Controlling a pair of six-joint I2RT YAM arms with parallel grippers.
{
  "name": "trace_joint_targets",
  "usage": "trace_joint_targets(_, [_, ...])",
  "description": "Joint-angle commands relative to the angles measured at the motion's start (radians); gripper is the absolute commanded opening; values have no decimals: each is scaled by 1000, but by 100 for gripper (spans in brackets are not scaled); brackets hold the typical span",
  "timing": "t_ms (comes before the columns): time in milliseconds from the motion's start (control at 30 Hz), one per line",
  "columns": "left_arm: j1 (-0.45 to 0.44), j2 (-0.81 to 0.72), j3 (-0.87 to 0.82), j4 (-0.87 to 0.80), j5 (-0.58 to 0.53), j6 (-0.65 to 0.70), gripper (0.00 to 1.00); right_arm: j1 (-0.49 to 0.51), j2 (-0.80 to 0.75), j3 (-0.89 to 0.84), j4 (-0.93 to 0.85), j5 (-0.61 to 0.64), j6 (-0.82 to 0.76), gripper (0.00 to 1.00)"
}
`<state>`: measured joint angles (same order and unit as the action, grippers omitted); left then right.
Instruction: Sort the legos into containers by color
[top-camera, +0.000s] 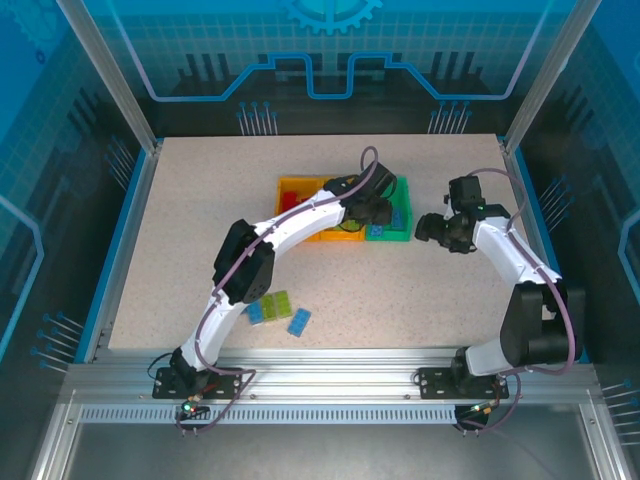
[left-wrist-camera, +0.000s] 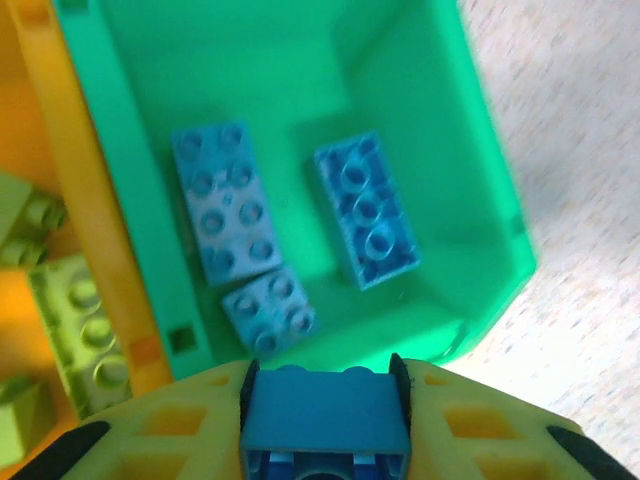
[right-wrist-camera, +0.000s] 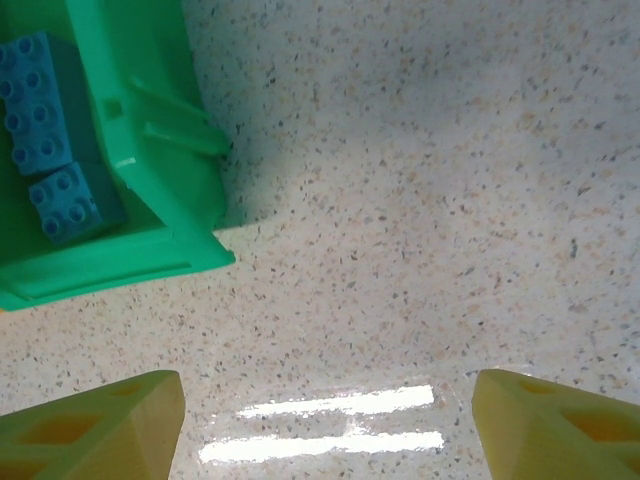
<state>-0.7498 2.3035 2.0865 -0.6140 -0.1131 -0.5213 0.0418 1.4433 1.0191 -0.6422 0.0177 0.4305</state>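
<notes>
Left claw (left-wrist-camera: 324, 385): clenched on a blue lego (left-wrist-camera: 322, 425), above the green bin (left-wrist-camera: 290, 70).
Right claw (right-wrist-camera: 327, 425): released, empty, over the tabletop (right-wrist-camera: 450, 200) beside that bin.

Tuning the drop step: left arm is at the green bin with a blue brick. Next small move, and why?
Probably open the left gripper and let the blue brick drop. It is clamped between the jaws above the green bin, which holds three other blue bricks, so the color matches. The top view puts the gripper over that bin.
</notes>
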Motion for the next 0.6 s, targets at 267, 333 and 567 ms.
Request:
trace_joint_targets(267, [19,50,69,164,-62,-94,41,-10,-39,-72,26,-42,24,77])
trace_joint_targets(333, [20,65,82,170,-63,-101,45,-11,-42,-74,27,-45,25,77])
trace_joint_targets(567, [22,63,95,187,-64,-123,71,10,-53,-85,40,-90,12,77])
